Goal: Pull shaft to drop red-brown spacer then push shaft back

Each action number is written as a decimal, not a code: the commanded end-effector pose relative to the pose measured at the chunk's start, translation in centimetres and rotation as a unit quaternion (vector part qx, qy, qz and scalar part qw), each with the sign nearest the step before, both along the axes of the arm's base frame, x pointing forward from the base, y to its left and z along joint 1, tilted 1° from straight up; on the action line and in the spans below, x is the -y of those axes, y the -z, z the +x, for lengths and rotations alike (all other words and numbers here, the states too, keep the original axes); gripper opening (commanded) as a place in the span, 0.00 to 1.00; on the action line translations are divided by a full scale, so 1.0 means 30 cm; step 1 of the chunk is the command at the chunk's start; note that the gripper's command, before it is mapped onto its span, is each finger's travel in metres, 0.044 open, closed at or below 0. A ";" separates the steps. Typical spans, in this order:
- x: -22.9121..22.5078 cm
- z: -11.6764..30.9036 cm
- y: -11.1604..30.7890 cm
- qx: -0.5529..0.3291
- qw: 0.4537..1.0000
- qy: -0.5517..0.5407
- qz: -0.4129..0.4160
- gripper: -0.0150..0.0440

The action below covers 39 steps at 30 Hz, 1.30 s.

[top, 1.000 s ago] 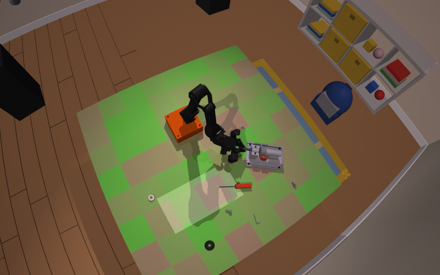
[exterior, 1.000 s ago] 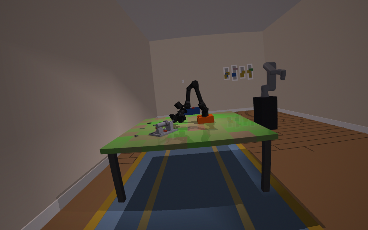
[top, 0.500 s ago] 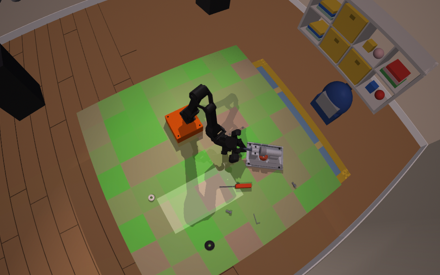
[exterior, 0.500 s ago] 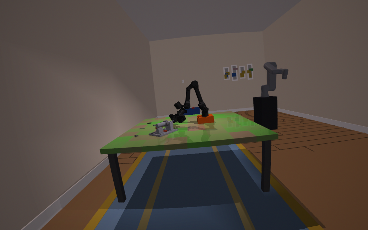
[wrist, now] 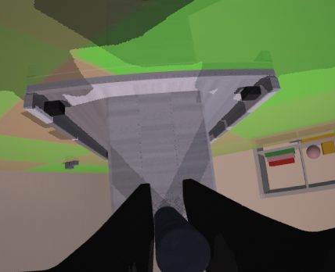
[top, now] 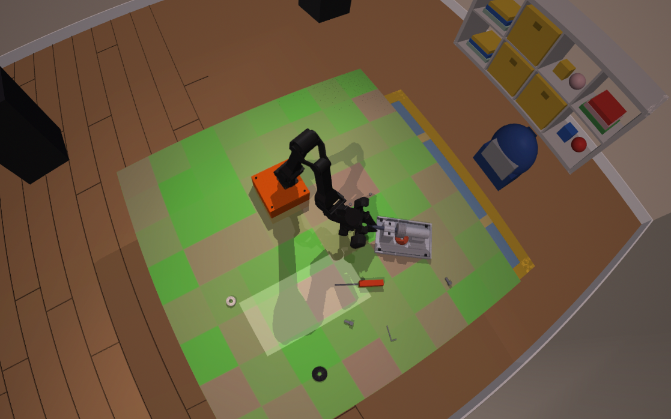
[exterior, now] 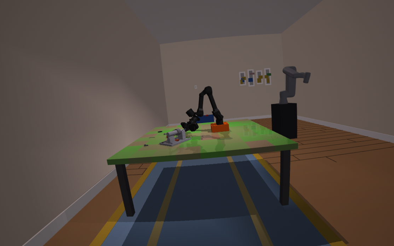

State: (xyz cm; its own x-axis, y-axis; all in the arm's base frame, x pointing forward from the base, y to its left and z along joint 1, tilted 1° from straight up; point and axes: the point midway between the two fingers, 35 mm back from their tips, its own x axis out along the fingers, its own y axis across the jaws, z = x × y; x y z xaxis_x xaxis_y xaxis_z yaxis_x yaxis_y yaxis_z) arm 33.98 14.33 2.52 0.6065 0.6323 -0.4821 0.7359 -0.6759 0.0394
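Note:
My gripper is shut on the dark shaft. Only a short length of the shaft shows between the fingertips and the near upright block of the grey fixture. Beyond that block is a long grey cylinder, with a grey ring at its near end. The red-brown spacer is off the shaft and lies low beside the cylinder, within the outline of the fixture's base. Whether it touches the base or the table, I cannot tell. The shaft's far end is hidden.
A red-handled screwdriver lies near the fixture. A bolt, another bolt, a hex key, a black ring and a pale ring lie around the table. The arm stands on an orange base.

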 end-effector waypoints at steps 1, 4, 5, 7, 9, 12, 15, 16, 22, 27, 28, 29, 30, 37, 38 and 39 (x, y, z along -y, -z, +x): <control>-0.005 0.003 0.000 -0.001 1.000 0.000 0.001 0.25; -0.007 0.006 0.000 -0.001 1.000 0.000 0.001 0.25; -0.008 0.006 0.000 -0.001 1.000 0.000 0.001 0.25; -0.010 0.008 -0.001 -0.001 1.000 0.000 0.001 0.25; -0.011 0.009 -0.001 -0.001 1.000 0.000 0.001 0.25; -0.014 0.012 -0.001 -0.001 1.000 0.000 0.001 0.25; -0.016 0.014 -0.001 -0.001 1.000 0.000 0.001 0.25; -0.017 0.015 -0.001 -0.001 1.000 0.000 0.001 0.25; -0.022 0.019 -0.001 0.000 1.000 0.000 0.001 0.25; -0.026 0.023 -0.001 0.000 1.000 0.000 0.001 0.25; -0.027 0.024 -0.002 0.000 1.000 0.000 0.001 0.25; -0.028 0.024 -0.002 0.000 1.000 0.000 0.001 0.25; -0.028 0.025 -0.002 0.000 1.000 0.000 0.001 0.25; -0.034 0.030 -0.002 0.000 1.000 0.000 0.001 0.25; -0.035 0.031 -0.002 0.000 1.000 0.000 0.001 0.25; -0.036 0.032 -0.002 0.000 1.000 0.000 0.001 0.25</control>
